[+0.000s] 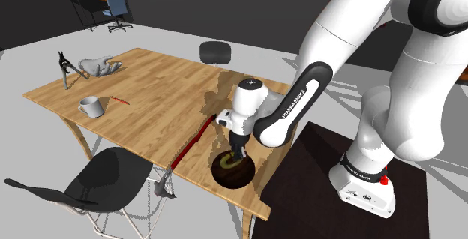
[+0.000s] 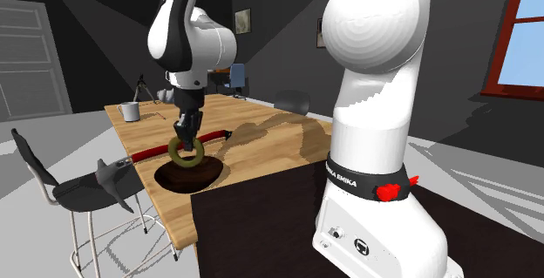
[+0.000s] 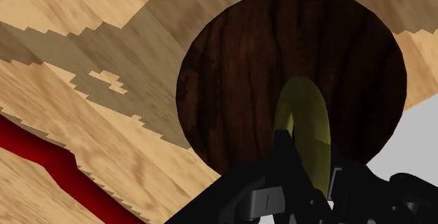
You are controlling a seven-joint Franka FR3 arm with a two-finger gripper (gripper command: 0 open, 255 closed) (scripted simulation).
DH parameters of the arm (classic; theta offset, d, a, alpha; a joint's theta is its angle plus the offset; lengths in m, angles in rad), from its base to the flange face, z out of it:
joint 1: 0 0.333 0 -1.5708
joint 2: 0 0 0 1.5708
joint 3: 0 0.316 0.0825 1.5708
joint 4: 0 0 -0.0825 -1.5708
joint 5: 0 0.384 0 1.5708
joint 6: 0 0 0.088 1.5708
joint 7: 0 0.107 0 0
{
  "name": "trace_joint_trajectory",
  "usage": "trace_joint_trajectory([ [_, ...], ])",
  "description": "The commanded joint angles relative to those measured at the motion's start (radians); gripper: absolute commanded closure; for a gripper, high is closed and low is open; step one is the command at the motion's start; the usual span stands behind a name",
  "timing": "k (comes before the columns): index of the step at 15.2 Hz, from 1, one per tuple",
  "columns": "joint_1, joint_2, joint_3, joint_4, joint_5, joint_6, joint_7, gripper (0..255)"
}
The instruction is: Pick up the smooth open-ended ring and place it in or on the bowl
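So the pincer (image 2: 185, 137) is clamped on the ring (image 2: 187, 152), pinching it at the top of the loop. The ring's a smooth olive-yellow hoop and it hangs on edge, straight down from the fingers. Its plane is upright, so the hole looks sideways across the tabletop (image 1: 150, 88) rather than up. In the second exterior view you look right through it. From the wrist view it's edge-on, a narrow arch running away from the fingers toward the bowl (image 3: 239, 82). Which way its open end points, I honestly can't tell.

The bowl is dark brown with a wood grain, and shallow. It sits close to the tabletop edge that faces the stand, near the corner on the black chair's (image 1: 105, 177) side. The ring hangs low over the bowl's middle. I can't tell if its bottom touches the inside or is just clear of it.

A long red bar (image 3: 42, 152) lies just beside the bowl and runs out to the chair-side edge. Well apart from all that, toward the far end of the tabletop, there's a white mug (image 1: 91, 106) and a crumpled grey thing (image 1: 101, 67).
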Motion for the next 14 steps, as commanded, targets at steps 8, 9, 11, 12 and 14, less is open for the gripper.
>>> trace_joint_trajectory([
  [8, 0.0, 0.005, 0.001, -0.002, 0.002, 0.008, -0.002, 0],
  [9, 0.0, 0.005, 0.001, -0.002, 0.002, 0.007, -0.002, 0],
  [11, 0.0, 0.005, 0.001, -0.002, 0.002, 0.007, -0.002, 0],
  [12, 0.0, 0.005, 0.001, -0.002, 0.002, 0.007, -0.002, 0],
  [14, 0.001, -0.081, -0.006, -0.012, -0.018, -0.067, 0.013, 0],
])
